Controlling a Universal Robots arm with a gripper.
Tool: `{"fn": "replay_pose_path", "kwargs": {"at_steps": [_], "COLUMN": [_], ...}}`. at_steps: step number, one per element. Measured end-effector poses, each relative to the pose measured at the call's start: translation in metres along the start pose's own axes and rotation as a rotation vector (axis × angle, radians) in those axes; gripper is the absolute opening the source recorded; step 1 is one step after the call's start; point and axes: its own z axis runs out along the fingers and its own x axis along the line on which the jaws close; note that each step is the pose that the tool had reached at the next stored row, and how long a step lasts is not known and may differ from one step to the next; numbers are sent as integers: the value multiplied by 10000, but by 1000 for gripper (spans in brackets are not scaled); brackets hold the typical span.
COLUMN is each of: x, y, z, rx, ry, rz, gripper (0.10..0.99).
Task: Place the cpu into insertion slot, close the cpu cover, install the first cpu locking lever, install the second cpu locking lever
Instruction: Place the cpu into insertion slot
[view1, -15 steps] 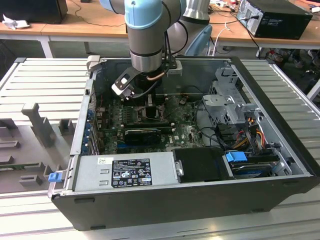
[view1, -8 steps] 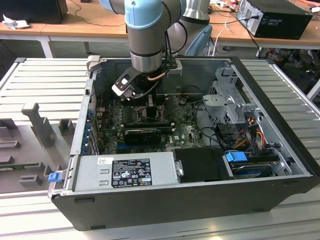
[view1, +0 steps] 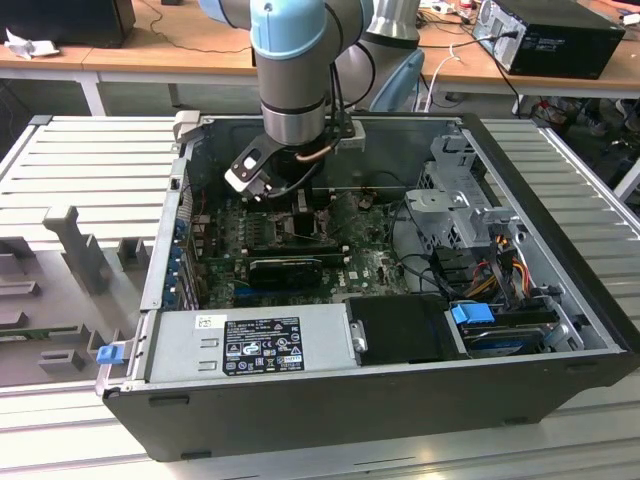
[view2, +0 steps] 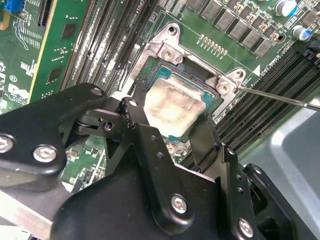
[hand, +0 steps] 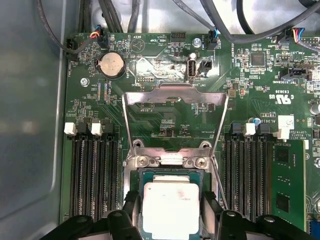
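The cpu (view2: 172, 105) (hand: 171, 207), a square chip with a silver-grey top, lies level in the insertion slot (view2: 166, 50) (hand: 170, 161) on the green motherboard. My gripper (view2: 170, 122) (hand: 171, 217) (view1: 290, 205) is down over it. Its black fingers (view2: 134, 117) (hand: 131, 212) are open on either side of the chip. The metal cpu cover (hand: 175, 97) stands swung up and open behind the slot. A thin locking lever (view2: 280, 97) (hand: 218, 182) juts out beside the slot, unlatched.
Black memory slots (hand: 95, 180) (hand: 247, 175) flank the slot, with a green card (hand: 287, 185) further out. Cables (hand: 220, 25) hang above the board near a coin battery (hand: 112, 64). A drive cage (view1: 455, 200) and a power supply (view1: 250, 345) crowd the case.
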Motion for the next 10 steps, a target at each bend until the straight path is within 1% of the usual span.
{"fn": "replay_pose_path", "kwargs": {"at_steps": [6, 8, 9, 10], "x": [1, 2, 3, 3], "y": [6, 10, 12, 13], "z": [-61, -98, -124, -133], "rx": [1, 0, 1, 0], "ry": [-6, -12, -18, -19], "rz": [-2, -1, -1, -2], "gripper": [612, 612, 596, 533]}}
